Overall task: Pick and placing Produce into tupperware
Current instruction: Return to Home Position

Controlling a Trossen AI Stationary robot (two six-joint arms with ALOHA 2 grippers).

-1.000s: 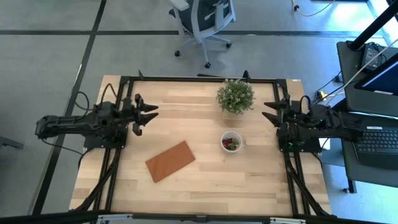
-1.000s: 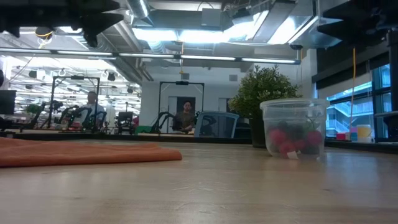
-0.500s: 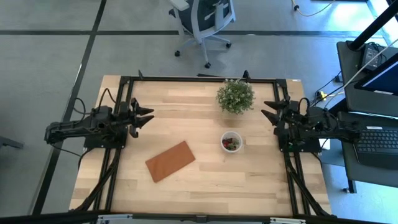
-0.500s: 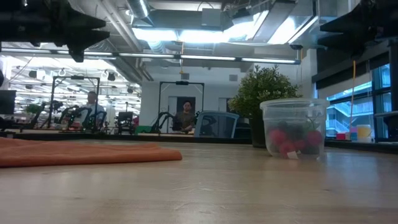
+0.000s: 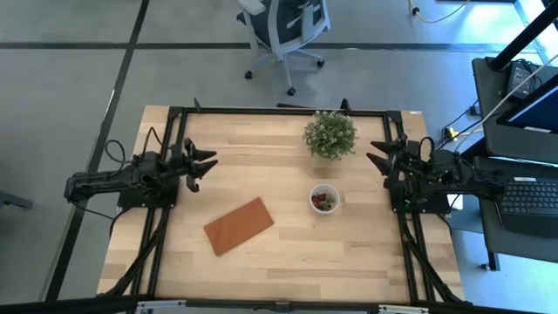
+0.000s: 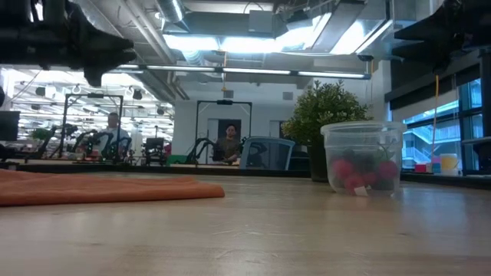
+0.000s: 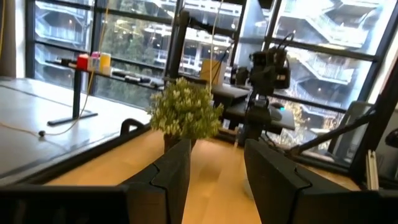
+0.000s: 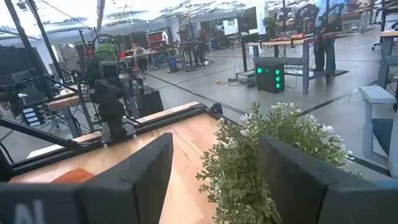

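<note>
1. The surface (image 5: 288, 253) held the tupperware (image 5: 324, 198) right of centre, near the plant (image 5: 330, 135).
2. The left end effector (image 5: 205, 163) and right end effector (image 5: 373, 153) hung at opposite edges, fingers spread, empty.
3. The tupperware looked light and thin-walled; best held gently by the rim.
4. The produce (image 6: 354, 175) lay inside it, likely soft and easily bruised.

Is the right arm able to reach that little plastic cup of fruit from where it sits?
Probably yes. The right gripper hangs open at the edge of the table, and only bare wood lies between it and the cup; the potted plant stands off to one side.
</note>
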